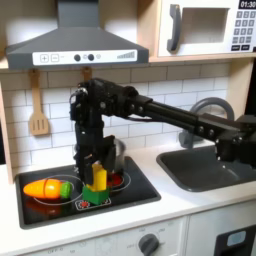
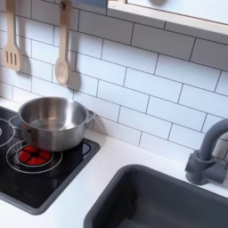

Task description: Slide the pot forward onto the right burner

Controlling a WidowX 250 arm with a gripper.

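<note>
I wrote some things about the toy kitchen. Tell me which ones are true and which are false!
1. The pot is shiny silver. True.
2. The pot is sitting inside the sink. False: it stands on the black cooktop, at the back near the tiled wall.
3. A red burner ring shows in front of the pot in the second exterior view. True.
4. The pot is full of vegetables. False: in the second exterior view it looks empty.
5. An orange toy carrot lies on the cooktop, on the first exterior view's left. True.
6. Wooden utensils are lying flat on the counter. False: they hang on the wall.
</note>
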